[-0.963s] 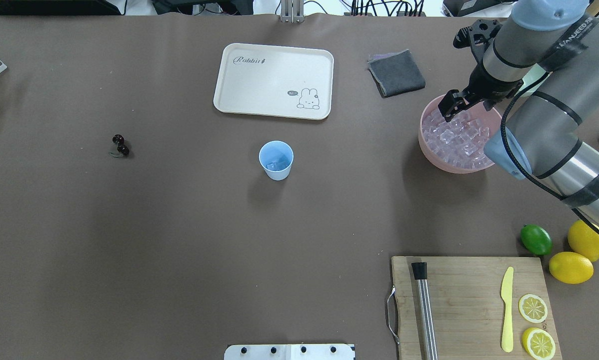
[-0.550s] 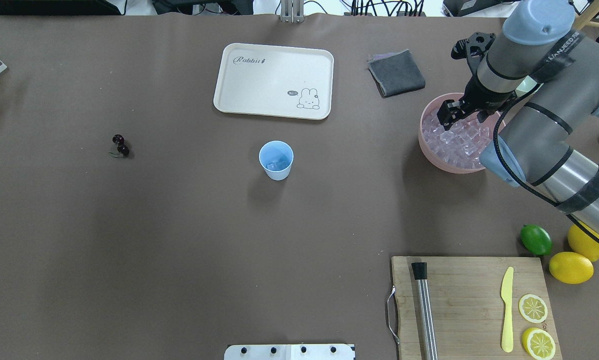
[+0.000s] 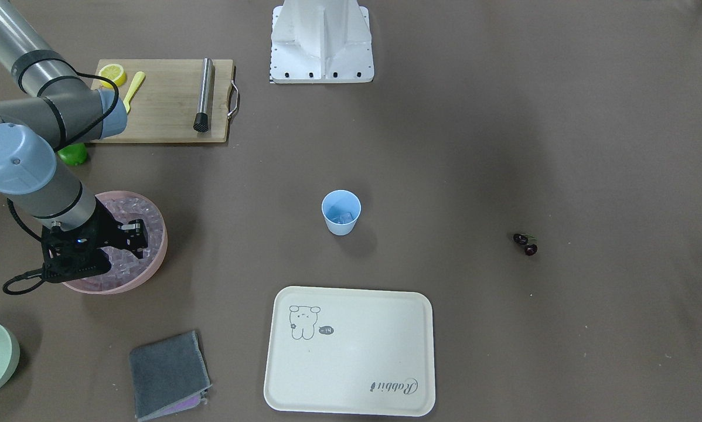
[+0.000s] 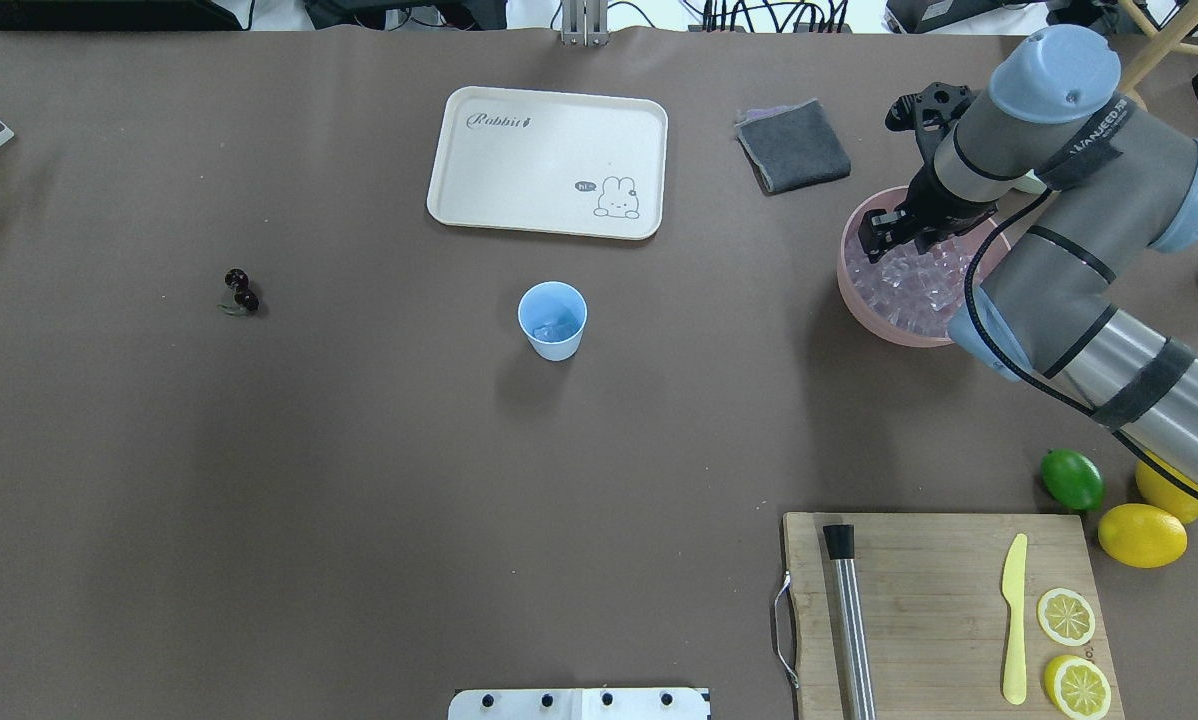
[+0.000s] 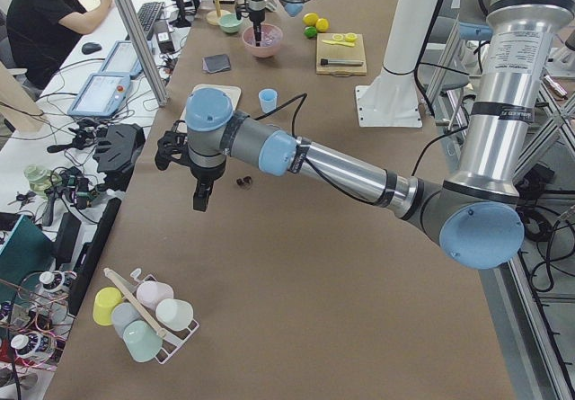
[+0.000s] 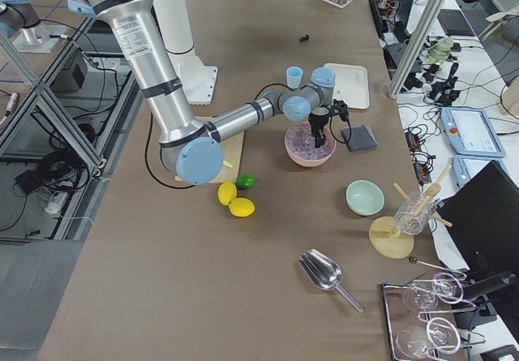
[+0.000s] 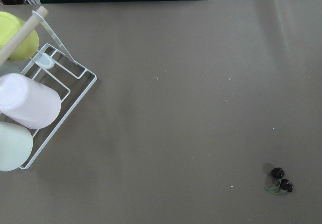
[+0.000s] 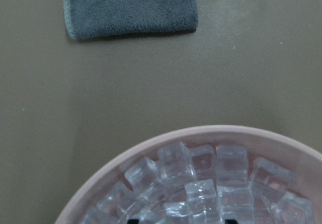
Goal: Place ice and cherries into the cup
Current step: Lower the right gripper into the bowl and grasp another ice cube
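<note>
While your right gripper [image 4: 883, 234] hangs in the bowl [image 4: 847, 286], jaws apart over ice [image 4: 911, 292] just beneath it, cup [image 4: 552, 322] sits well away; left gripper [image 5: 199, 199]: can't tell if open or closed, high above the table.

the brown table [image 4: 359, 500] carries the cup [image 4: 552, 320] near its middle; the cherries [image 4: 241, 290] lie well apart from it; a cream tray [image 4: 547, 160], grey cloth [image 4: 792, 146], pink bowl [image 4: 857, 310], wooden board [image 4: 929, 590], lime [image 4: 1072, 479] and two lemons [image 4: 1141, 534] also rest there
</note>
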### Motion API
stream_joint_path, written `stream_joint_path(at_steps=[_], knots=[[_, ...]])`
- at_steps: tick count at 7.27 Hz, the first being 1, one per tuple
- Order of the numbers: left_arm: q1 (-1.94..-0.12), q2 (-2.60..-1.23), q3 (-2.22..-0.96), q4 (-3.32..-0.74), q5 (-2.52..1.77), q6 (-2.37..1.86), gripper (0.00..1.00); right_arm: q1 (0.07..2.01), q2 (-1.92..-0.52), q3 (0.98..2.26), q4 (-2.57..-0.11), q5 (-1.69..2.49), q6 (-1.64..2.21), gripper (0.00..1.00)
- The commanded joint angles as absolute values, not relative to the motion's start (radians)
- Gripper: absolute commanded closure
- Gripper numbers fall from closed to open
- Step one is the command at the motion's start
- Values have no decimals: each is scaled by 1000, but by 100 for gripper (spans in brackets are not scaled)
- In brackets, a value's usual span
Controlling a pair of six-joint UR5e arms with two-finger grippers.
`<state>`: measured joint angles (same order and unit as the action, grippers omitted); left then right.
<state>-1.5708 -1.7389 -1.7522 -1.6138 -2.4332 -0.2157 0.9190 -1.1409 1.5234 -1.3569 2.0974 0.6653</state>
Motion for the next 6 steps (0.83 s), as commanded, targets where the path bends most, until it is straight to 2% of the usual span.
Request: stream_joint_path(at_steps=[1, 6], knots=[[-1571, -1740, -1746, -1618, -2433, -225, 2, 923, -1152, 1551, -1367, 2111, 672, 43], [-1571, -1738, -1750, -1615, -2433, -225, 2, 907, -1219, 1617, -1365, 2106, 673, 44]])
